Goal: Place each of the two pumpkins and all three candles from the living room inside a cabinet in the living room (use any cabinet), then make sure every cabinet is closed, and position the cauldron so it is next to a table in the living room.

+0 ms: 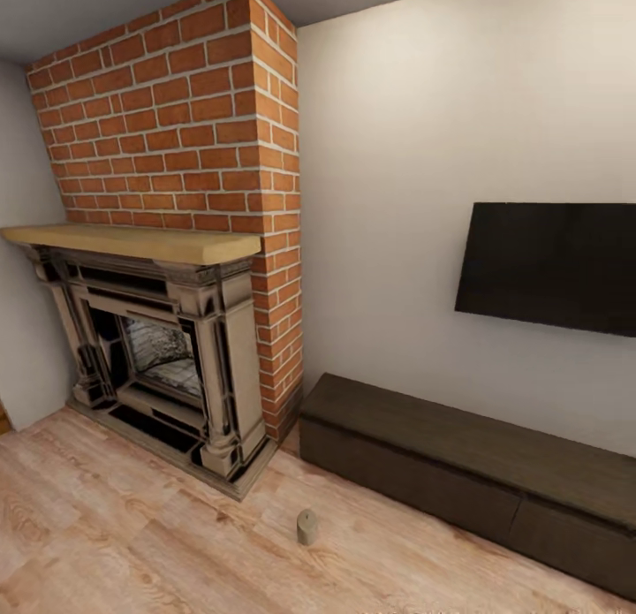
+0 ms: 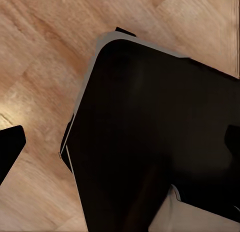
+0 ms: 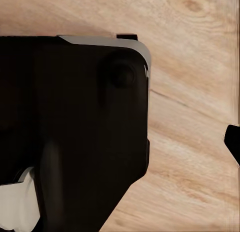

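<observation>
One tan candle [image 1: 306, 526] stands upright on the wooden floor, a short way in front of the left end of the long, low, dark brown cabinet [image 1: 459, 459]. The cabinet runs along the white wall and its drawer fronts look shut. The pumpkins, the cauldron and the table are out of view. In the left wrist view my left gripper [image 2: 120, 144] is open over the robot's black base, its dark fingertips [image 2: 11, 147] at the picture's edges. In the right wrist view my right gripper [image 3: 120, 139] is open too, with one fingertip [image 3: 233, 140] showing.
A brick chimney [image 1: 177, 110] with a stone fireplace [image 1: 159, 358] and a pale wood mantel [image 1: 132, 241] stands left of the cabinet. A black TV [image 1: 552, 265] hangs on the wall above the cabinet. Light wooden floor [image 1: 132, 543] lies in front.
</observation>
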Controlling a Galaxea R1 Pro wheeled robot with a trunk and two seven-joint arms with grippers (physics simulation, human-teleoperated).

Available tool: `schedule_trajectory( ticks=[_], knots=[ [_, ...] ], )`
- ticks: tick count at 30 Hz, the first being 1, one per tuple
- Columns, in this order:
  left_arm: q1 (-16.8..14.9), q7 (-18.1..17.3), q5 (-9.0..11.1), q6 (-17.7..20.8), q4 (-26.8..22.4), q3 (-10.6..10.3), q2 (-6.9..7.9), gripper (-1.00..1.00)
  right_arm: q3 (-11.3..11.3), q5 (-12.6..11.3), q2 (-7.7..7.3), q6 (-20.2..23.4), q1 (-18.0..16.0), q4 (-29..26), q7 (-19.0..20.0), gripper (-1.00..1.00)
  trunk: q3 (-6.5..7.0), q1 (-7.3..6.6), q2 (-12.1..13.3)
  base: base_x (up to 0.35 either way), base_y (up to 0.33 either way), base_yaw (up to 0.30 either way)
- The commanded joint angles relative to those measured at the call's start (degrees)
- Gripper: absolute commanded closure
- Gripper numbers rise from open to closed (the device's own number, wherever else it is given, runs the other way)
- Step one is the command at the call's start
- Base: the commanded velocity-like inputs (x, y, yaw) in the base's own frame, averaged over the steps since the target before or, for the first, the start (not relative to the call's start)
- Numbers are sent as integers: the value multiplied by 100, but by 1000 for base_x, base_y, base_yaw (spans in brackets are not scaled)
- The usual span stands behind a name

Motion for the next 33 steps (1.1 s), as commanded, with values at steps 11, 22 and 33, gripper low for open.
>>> schedule_trajectory(
  ticks=[11,22,33],
  knots=[
    [0,1,-4,-13,-3,44,1,-100,-2,0,0,-14,-5,5,-2,-100,-9,1,-7,0,-291,-258],
    [0,1,-4,-11,-3,44,1,-100,-4,0,0,-13,-5,5,-2,-100,-9,1,-7,0,-299,-258],
    [0,1,-4,-13,0,44,1,-100,-3,0,0,-14,-5,5,-2,-100,-9,1,-7,0,-300,-258]
  ],
)
